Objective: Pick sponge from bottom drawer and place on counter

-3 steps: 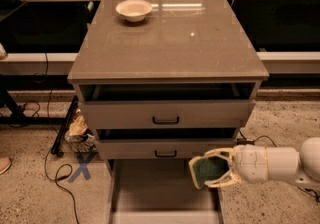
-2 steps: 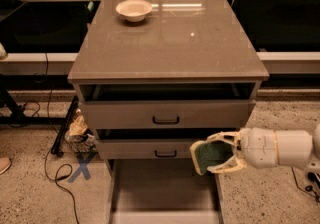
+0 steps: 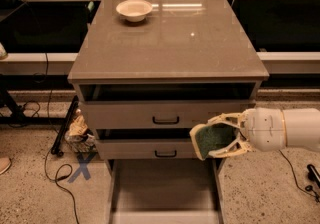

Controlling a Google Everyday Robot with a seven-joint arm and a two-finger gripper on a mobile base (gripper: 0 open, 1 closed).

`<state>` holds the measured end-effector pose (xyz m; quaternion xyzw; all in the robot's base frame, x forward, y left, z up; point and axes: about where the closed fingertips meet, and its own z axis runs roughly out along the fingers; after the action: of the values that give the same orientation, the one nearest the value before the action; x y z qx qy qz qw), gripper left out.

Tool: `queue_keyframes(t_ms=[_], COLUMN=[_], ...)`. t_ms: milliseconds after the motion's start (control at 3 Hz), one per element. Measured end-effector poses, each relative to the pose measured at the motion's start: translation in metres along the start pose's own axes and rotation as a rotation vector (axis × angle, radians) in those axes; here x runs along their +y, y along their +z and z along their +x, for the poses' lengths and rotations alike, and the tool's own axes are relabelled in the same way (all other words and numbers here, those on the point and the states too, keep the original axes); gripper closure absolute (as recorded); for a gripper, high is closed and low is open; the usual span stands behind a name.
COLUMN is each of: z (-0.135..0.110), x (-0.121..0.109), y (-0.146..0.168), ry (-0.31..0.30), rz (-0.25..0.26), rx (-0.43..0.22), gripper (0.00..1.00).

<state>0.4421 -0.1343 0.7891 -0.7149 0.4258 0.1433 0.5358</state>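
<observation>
My gripper (image 3: 207,139) comes in from the right on a white arm and is shut on the dark green sponge (image 3: 213,137). It holds the sponge in the air in front of the right end of the middle drawer, above the open bottom drawer (image 3: 165,188). The bottom drawer is pulled out and its pale grey floor shows nothing on it. The glossy grey-brown counter (image 3: 170,38) lies above and behind the gripper.
A cream bowl (image 3: 134,9) stands at the back left of the counter. The two upper drawers (image 3: 165,117) with black handles are slightly open. Cables and a blue X mark (image 3: 81,170) lie on the floor at the left, beside a crumpled bag (image 3: 77,130).
The gripper has risen with the sponge, from just over the bottom drawer up to the level of the middle drawer's front.
</observation>
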Motion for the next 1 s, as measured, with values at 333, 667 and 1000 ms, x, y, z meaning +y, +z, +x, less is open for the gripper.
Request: queue_keyframes(t_ms=[333, 667, 1000], z=[-0.002, -0.02, -0.038], x=[-0.023, -0.071, -0.145], y=[-0.003, -0.015, -0.042], ry=[-0.018, -0.064, -0.111], rz=[0.037, 0.081, 0.179], rx=[-0.028, -0.062, -0.046], gripper=[1.0, 1.0, 1.0])
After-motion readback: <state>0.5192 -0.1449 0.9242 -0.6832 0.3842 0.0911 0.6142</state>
